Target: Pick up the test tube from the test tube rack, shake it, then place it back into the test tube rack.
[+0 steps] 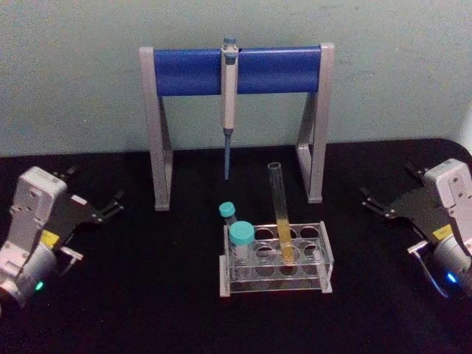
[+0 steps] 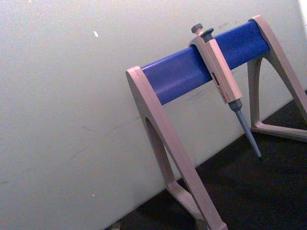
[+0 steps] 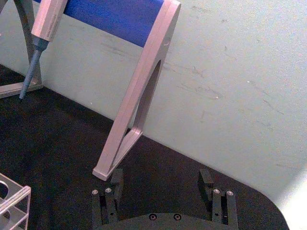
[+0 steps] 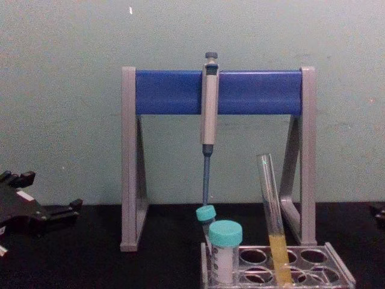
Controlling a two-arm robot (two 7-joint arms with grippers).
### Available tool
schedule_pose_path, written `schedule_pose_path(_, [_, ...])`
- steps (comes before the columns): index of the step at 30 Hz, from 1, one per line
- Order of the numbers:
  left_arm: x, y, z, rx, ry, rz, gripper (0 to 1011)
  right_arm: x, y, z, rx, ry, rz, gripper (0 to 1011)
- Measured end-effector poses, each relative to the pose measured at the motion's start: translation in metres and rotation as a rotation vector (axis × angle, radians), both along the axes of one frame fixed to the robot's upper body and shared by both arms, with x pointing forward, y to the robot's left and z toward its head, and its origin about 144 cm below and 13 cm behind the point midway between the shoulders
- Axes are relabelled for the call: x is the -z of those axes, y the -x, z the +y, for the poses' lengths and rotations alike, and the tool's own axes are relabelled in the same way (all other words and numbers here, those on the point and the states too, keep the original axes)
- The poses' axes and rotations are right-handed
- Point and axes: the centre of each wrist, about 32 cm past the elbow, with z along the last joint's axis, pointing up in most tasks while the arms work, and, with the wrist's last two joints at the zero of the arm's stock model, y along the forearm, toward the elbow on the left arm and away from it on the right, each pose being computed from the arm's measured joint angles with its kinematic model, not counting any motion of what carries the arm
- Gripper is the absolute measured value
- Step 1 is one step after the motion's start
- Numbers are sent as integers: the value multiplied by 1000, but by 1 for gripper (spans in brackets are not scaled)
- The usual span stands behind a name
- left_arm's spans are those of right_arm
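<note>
Head view: the test tube, slim clear glass with yellow liquid low down, stands slightly tilted in a round hole of the clear plastic test tube rack. Left gripper sits well left of the rack and right gripper well right, both with black fingers spread and empty.

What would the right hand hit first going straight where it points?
Likely the stand's leg above its foot, or the wall behind it, ahead of the open right hand; depth unclear, it might slip past.
</note>
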Motion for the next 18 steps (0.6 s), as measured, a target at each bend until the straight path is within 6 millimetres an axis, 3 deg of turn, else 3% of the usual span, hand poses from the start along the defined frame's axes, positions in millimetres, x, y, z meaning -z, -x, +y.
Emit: schedule_pose_path(18, [0, 0, 0, 0, 0, 0, 1001, 0, 0, 0, 0, 0, 0, 1000])
